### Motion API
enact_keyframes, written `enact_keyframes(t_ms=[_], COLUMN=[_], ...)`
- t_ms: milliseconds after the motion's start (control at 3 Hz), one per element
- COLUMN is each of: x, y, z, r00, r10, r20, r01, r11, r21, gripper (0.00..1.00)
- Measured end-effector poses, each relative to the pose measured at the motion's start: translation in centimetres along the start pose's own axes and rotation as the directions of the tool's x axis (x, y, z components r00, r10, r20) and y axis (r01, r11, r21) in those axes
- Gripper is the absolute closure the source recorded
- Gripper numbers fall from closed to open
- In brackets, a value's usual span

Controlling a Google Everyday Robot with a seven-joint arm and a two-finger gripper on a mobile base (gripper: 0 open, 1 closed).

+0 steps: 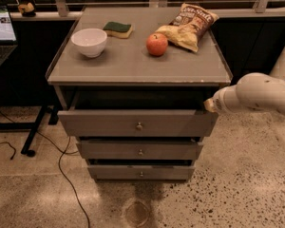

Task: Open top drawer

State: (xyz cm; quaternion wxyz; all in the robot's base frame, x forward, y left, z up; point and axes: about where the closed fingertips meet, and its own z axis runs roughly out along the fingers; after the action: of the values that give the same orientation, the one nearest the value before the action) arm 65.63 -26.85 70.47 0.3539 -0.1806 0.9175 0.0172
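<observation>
The top drawer [109, 123] is the widest of three grey drawer fronts, with a small round metal knob [139, 126] at its centre. It stands pulled out a little from the cabinet, with a dark gap above its front panel. My gripper [209, 105] is at the end of the white arm [256, 93] that reaches in from the right. It sits at the drawer's upper right corner, just under the cabinet top's edge.
On the cabinet top [133, 65] are a white bowl [89, 42], a green sponge [118, 29], a red apple [157, 44] and a chip bag [190, 25]. Two narrower drawers [140, 151] sit below. A desk with a laptop [0, 32] and floor cables [61, 175] are at the left.
</observation>
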Motion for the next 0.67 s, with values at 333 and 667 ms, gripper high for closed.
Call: enact_keyframes(t_ms=[333,667], x=[2.2,3.5], y=[-0.3,0.7], z=[-2.8,-2.9], r00=[0.997,0.993], r10=[-0.035,-0.05], r20=[-0.062,-0.109], r01=[0.03,0.037], r11=[0.9962,0.9921], r21=[-0.082,-0.12], gripper=[1.0,1.0])
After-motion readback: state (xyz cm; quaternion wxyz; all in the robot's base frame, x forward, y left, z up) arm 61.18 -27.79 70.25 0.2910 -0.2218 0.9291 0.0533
